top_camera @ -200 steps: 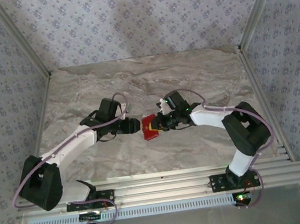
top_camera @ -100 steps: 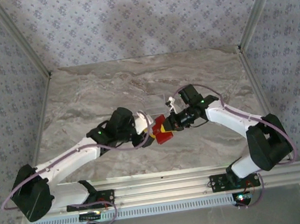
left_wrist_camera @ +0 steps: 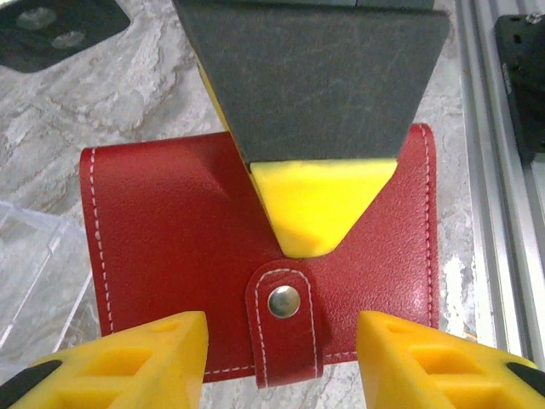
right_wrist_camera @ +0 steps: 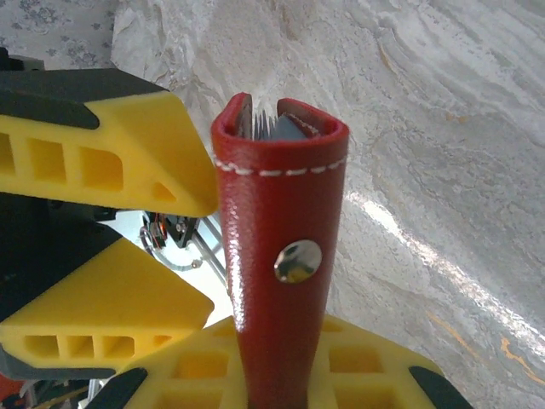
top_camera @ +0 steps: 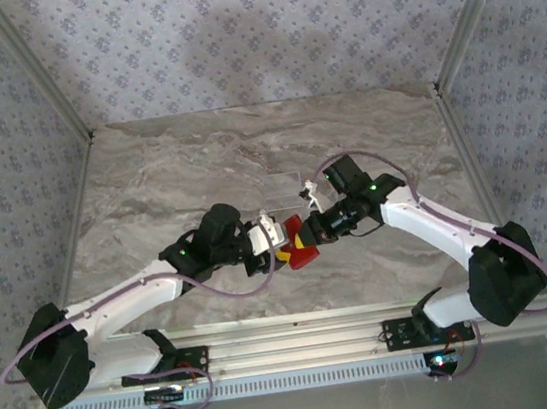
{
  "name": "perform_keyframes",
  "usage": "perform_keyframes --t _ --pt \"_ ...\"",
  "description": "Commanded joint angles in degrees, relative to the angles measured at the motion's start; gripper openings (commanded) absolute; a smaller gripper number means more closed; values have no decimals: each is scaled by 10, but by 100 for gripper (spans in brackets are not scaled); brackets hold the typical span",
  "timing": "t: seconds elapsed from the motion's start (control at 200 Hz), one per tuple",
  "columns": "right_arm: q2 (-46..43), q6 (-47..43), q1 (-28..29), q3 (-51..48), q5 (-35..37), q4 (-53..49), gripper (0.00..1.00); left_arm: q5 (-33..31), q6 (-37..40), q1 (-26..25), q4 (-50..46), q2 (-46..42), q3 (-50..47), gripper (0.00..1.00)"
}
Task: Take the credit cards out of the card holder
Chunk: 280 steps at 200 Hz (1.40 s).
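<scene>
We see patterned walls on three sides of a marbled grey table, with a ribbed metal rail along its near edge. The two arms reach in from that rail and meet a little nearer than mid-table: the left arm comes from the left and the right arm from the right.

A faint clear plastic box stands on the table, showing at the left of the left wrist view.

The right gripper is clamped on the holder. From its own wrist we see the red holder edge-on, rising out from between the yellow fingers. In the left wrist view one dark finger with a yellow tip presses flat on the holder's broad face.

The left gripper faces that broad red face. Its jaws stand apart and have hold of nothing, and in its own view the two yellow fingertips sit either side of the tab. From the right wrist, both left fingers lie to one side of the holder, and the tip of the upper one is just beside the leather. We cannot tell whether it touches.

The holder is folded shut, and its stitched tab is fastened over the edge by a metal snap.

The cards are inside. We see only thin grey edges in the open end of the fold.
</scene>
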Motion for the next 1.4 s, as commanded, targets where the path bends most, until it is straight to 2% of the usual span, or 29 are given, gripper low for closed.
perform_keyframes --t 0.0,0.575,1.089,1.394 --pt "-16 -21 5 23 22 -30 15 9 16 -1 28 -11 -6 50" --pt "-21 29 33 29 46 -4 15 14 33 -18 -14 30 26 47" --pt "-17 86 55 52 77 0 15 -45 52 -40 -45 59 53 43" --pt "-17 106 64 59 81 4 14 -72 44 -43 -48 71 64 34"
